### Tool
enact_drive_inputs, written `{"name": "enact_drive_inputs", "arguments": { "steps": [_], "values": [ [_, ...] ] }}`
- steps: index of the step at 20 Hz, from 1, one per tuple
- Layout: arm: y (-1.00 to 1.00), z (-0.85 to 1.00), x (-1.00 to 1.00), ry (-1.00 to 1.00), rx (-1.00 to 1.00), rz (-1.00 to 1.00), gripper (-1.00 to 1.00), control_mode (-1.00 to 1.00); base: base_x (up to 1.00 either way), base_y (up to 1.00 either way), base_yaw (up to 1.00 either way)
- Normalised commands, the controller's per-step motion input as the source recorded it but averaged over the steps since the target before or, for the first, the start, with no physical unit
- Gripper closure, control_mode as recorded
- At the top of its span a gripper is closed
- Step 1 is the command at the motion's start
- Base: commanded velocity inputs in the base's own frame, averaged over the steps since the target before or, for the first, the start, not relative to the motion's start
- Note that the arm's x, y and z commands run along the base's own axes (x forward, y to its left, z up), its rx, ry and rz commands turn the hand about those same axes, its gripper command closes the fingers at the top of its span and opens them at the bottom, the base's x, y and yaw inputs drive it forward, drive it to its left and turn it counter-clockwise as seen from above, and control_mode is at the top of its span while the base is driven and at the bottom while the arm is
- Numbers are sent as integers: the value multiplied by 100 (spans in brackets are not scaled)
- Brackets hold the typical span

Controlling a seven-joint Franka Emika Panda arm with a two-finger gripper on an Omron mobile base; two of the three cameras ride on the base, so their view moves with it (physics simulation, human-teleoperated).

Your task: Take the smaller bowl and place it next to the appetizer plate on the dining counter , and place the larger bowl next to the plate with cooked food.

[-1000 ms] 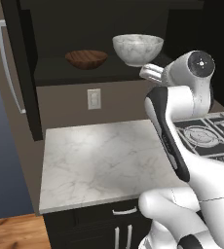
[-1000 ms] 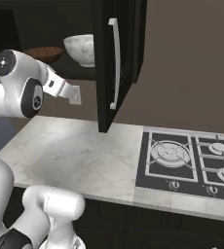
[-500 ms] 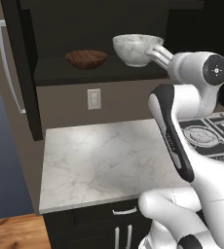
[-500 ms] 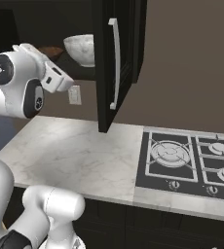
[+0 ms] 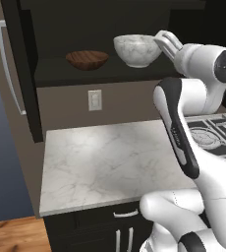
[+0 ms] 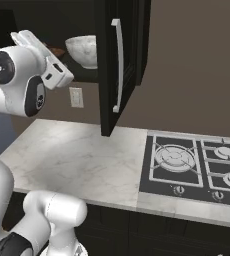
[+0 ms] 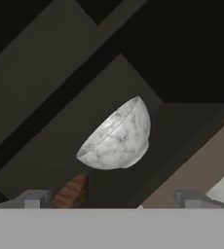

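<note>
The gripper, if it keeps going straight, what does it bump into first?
Most likely the white bowl on the shelf. It sits dead ahead of the open gripper, with nothing between them. How far off it is stays hard to judge.

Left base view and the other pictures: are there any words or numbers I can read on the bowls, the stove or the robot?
None can be read.
White bowl: grey veins, no writing.
Wooden bowl: grain, no writing.
Stove: small marks by the knobs, too tiny to read.
Wall outlet: blank.
Robot arm: a faint mark on the dark band, too blurred to read.
</note>
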Motion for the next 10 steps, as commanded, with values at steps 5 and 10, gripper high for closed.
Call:
{"name": "enact_drive_inputs", "arguments": {
  "steps": [5,10],
  "values": [
    [-2,0,18,23,0,10,-100,-100,0,0,0],
    [0,0,25,8,0,8,-100,-100,0,0,0]
  ]
}}
